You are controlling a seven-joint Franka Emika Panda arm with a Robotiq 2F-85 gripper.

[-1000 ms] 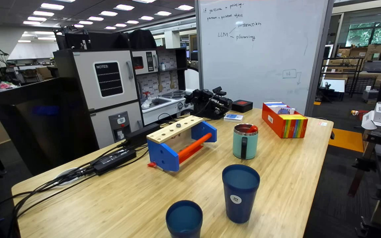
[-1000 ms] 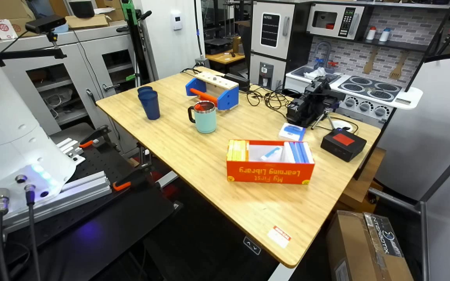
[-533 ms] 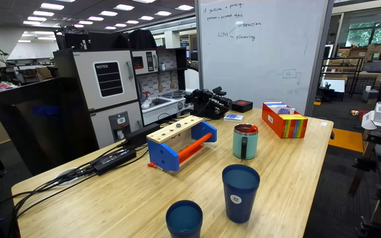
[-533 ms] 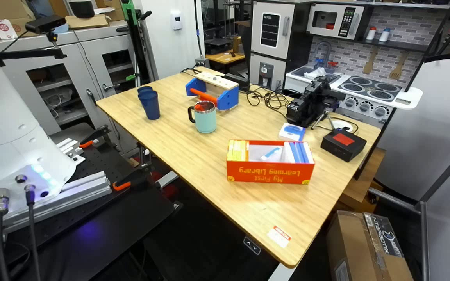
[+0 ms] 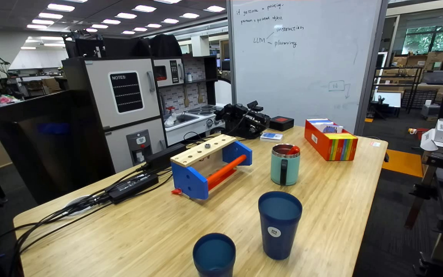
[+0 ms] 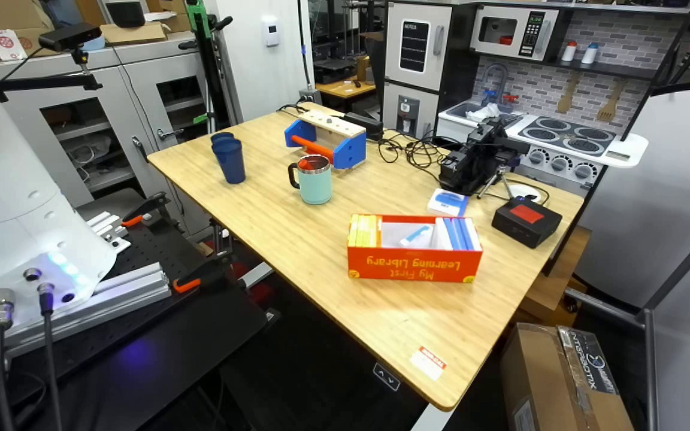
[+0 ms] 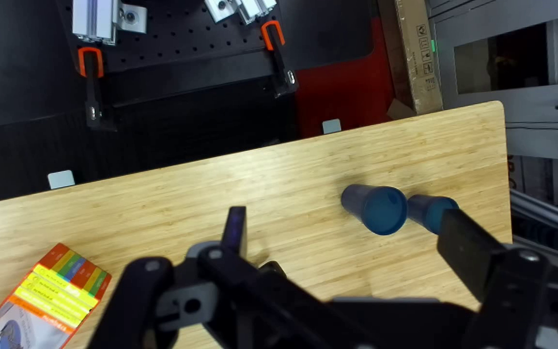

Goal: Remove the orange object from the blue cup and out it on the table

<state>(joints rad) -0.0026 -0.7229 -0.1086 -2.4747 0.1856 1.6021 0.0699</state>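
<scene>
A slim red-orange piece [image 5: 293, 150] is leaning in a teal metal-rimmed cup [image 6: 315, 184] between the long edges of a light wood-grain surface [image 6: 303, 245]. The black end effector [image 7: 348, 236] is gaping wide.

A robot arm [image 6: 21, 215] and a whiteboard [image 5: 302, 65] reading "LLM" show a robotics lab.

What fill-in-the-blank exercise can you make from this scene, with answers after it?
The orange object is inside the teal cup, whose handle is ____.
The number of navy cups on the table is ____.
The orange-red box is labelled "My First ____ Library".
In the wrist view, the gripper stands ____.

Missing words: black; two; Learning; open.
</scene>
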